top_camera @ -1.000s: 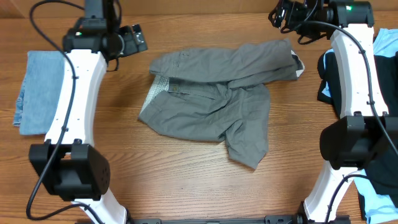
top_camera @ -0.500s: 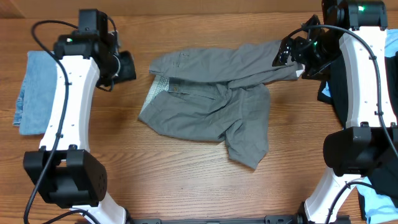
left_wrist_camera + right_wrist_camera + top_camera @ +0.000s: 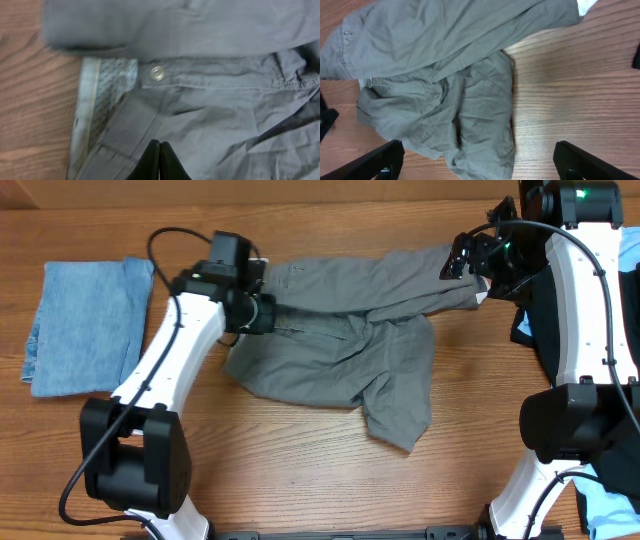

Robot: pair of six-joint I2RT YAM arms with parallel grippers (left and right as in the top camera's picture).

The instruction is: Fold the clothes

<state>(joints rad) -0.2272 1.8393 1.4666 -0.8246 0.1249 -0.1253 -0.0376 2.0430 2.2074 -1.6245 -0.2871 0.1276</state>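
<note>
While left hand sits shut over grey garment | right hand spread, empty

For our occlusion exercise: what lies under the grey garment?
Bare wooden table shows around the grey garment. Its own lower layers show at the edges; whatever lies beneath them is covered.
</note>
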